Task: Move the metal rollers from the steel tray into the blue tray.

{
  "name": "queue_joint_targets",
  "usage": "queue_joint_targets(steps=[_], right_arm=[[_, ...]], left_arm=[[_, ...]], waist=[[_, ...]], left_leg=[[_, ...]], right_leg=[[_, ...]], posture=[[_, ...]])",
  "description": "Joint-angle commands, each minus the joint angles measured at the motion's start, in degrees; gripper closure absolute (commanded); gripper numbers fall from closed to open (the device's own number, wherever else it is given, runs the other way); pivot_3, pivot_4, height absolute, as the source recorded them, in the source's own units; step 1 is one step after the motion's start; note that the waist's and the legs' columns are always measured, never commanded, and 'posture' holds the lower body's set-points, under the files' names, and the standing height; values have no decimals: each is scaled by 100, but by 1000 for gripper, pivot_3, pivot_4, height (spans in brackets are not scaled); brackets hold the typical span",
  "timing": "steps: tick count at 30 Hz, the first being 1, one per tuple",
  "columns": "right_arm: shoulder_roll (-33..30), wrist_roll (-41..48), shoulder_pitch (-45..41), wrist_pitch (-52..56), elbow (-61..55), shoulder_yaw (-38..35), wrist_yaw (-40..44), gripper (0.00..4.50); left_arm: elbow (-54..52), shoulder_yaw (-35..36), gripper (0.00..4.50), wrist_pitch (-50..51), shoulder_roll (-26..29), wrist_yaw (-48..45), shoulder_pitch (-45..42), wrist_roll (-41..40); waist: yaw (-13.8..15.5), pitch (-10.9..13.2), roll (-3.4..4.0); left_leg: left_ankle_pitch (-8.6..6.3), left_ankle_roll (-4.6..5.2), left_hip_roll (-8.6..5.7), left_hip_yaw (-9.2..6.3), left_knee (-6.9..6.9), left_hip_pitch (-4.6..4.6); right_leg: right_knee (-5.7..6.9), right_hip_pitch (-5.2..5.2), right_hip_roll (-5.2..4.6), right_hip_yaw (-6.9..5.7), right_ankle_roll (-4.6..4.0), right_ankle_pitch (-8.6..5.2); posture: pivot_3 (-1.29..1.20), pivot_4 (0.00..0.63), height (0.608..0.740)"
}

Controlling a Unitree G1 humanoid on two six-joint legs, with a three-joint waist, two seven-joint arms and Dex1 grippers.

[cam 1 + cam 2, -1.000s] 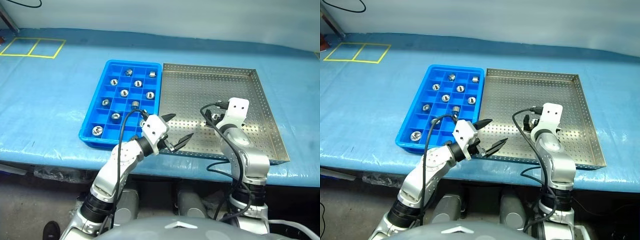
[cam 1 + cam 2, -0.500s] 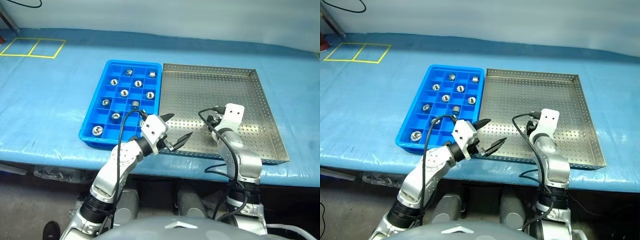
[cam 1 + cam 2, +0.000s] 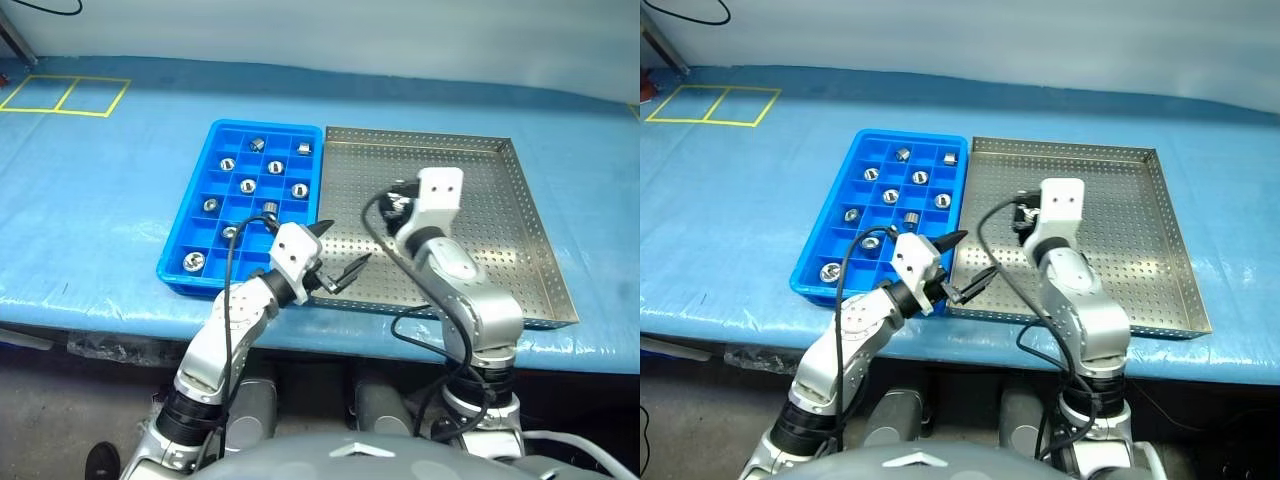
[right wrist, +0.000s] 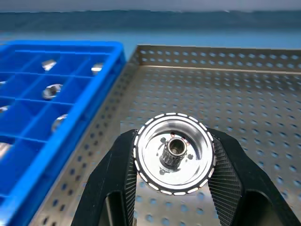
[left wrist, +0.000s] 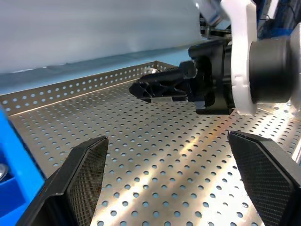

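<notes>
Left eye view gives you the layout: blue-covered counter [image 3: 100, 190], yellow taped squares [image 3: 65, 95] far back on the left, pale wall behind. On it, the steel tray [image 3: 520, 230] sits w/ the blue tray [image 3: 190, 245] touching its left rim. Steel tray's perforated floor looks bare, so I'd judge you're near done: approx ten metal rollers [image 3: 249, 184] sit in blue compartments, one per cell. One more roller [image 4: 172, 153] is in the right gripper [image 4: 172, 160], fingers closed on its rim, held above the steel tray's left half, not far from the blue tray. What's left: carry it over, drop in a free cell. Left gripper [image 3: 335, 256] is at the steel tray's front-left corner, fingers spread wide, nothing in them.
</notes>
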Motion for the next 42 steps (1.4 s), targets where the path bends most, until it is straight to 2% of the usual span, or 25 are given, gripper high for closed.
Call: queue_joint_targets(steps=[1,9,16,22,31,39,42], right_arm=[[-5,-35,-291,-134,148,342,245,2779],[-104,100,-681,-331,902,917,1111,2779],[-89,291,-380,-210,1103,1496,1798,2779],[-193,411,-159,-114,929,1961,2208,2779],[-225,348,-43,-66,1111,1936,2220,2779],[-195,232,96,-163,917,1596,1922,160],[-235,248,175,-396,562,1214,1806,160]], left_arm=[[-523,435,0,-30,58,214,177,-106],[-1559,1254,0,224,480,536,1263,-173],[-2293,1445,0,274,538,683,2251,-265],[-2411,1342,0,309,493,847,2352,-259],[-2310,1220,0,299,540,852,2248,-299],[-2014,1170,0,267,658,613,1902,-366],[-1801,1116,0,246,695,553,1607,-287]], waist=[[11,1,-1],[230,3,-5],[530,6,-12],[708,7,-15],[875,2,-23],[881,0,-25],[873,0,-25]], left_leg=[[0,0,0,-1,-1,0],[0,0,1,-3,-10,2],[-3,-5,4,-11,-26,-1],[-9,-15,7,-18,-25,-1],[-18,-30,10,-11,-30,-4],[-18,-30,13,-6,-31,-6],[-17,-31,12,-6,-26,-11]], right_leg=[[0,0,0,-1,0,0],[0,-4,0,-7,-7,-4],[-10,-8,-2,-20,-19,-12],[-10,-12,-3,-32,-22,-15],[-19,-44,-5,-36,-27,-18],[-19,-47,-3,-37,-30,-20],[-19,-47,-3,-37,-30,-19]], posture=[[160,150,740],[305,150,740],[383,150,740],[409,150,740],[396,150,740],[308,150,740],[258,150,740]])
